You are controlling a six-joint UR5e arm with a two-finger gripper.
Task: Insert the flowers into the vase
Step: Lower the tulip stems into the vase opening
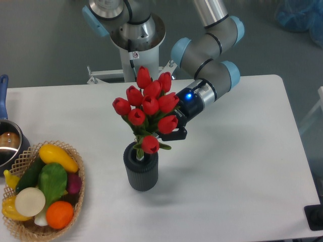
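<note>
The flowers (148, 108), a bunch of red tulip buds on green stems, stand upright with the stems reaching down into the mouth of the vase (141, 169). That vase is dark grey, ribbed and cylindrical, and stands on the white table a little left of centre. My gripper (164, 133) comes in from the right, just above the vase, and is shut on the flowers at their stems. The buds hide most of the fingers.
A wicker basket (75, 201) of colourful vegetables sits at the table's front left. A steel pot (9, 143) with a blue handle is at the left edge. The arm's base (133, 35) stands behind the table.
</note>
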